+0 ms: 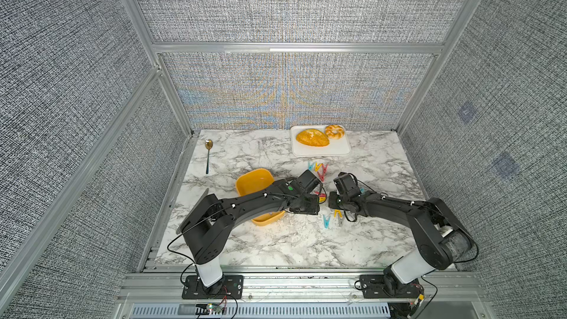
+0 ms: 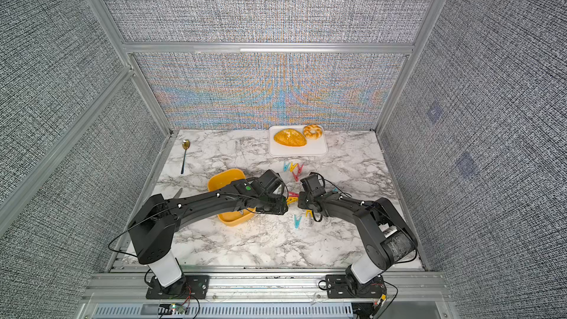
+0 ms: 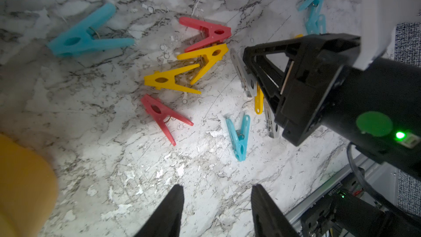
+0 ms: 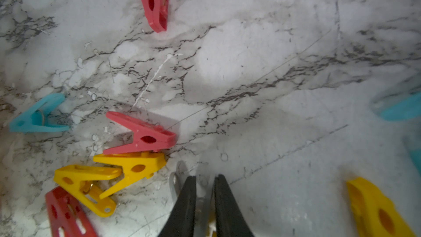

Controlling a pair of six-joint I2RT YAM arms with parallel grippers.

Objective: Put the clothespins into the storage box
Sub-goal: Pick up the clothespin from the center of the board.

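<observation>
The yellow storage box (image 1: 254, 179) (image 2: 225, 179) stands left of centre, partly under my left arm; its corner shows in the left wrist view (image 3: 22, 178). Several clothespins lie loose on the marble: red (image 3: 205, 34), yellow (image 3: 170, 80), teal (image 3: 239, 137). My left gripper (image 3: 216, 192) (image 1: 306, 205) hovers open above bare marble, nothing between its fingers. My right gripper (image 4: 205, 177) (image 1: 333, 202) is down at the table, shut on a grey clothespin (image 4: 204, 192) (image 3: 241, 74), beside the red and yellow pair (image 4: 141, 137). More clothespins lie near the tray (image 1: 319, 168).
A white tray (image 1: 320, 151) with a bread loaf (image 1: 311, 138) and a bagel (image 1: 334, 131) stands at the back. A gold spoon (image 1: 208, 154) lies at the back left. The two grippers are close together mid-table. Frame walls enclose the table.
</observation>
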